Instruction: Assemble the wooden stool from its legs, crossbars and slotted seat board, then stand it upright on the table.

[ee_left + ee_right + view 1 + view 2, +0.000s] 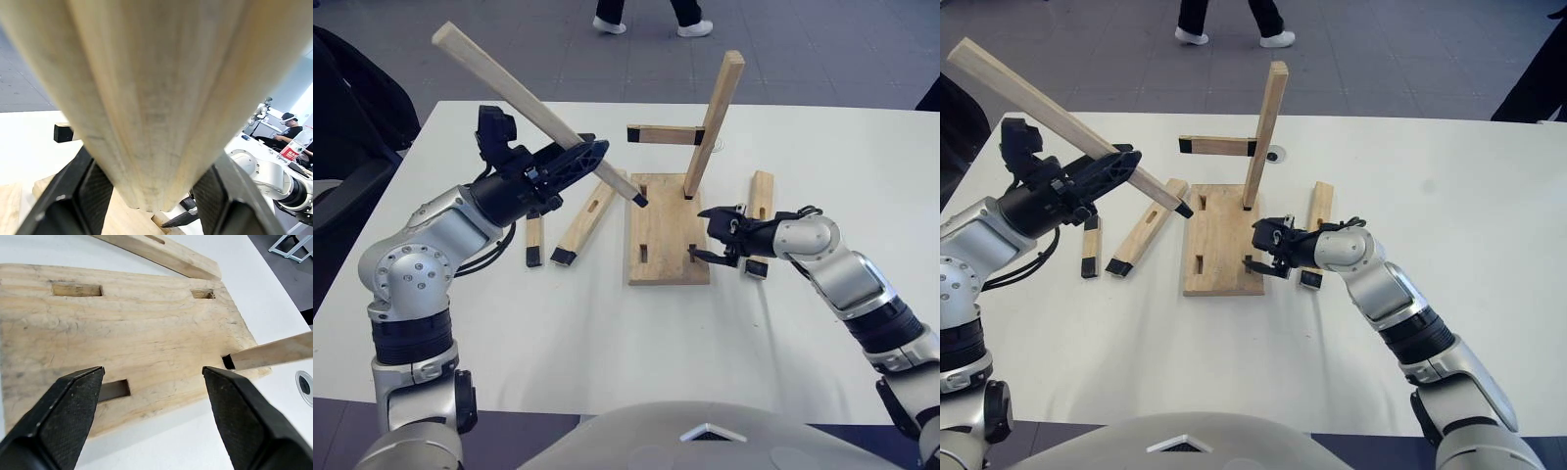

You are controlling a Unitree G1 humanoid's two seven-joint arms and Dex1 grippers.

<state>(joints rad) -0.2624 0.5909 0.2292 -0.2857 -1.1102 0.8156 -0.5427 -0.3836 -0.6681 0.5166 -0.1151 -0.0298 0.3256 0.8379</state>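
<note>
Because these bare wooden parts look light, stiff and slightly slick, you should grip them mid-length. Head view: your left gripper (579, 157) is clamped on a leg (499, 83) slanting above the smooth white table (558, 323); the seat board (671, 264) lies flat, one upright leg (717, 108) slotted in; grey floor (558, 49) beyond. Left wrist: pads (78, 196) pinch the leg. Right wrist: your right gripper (154, 406) gapes at the board's edge.
</note>
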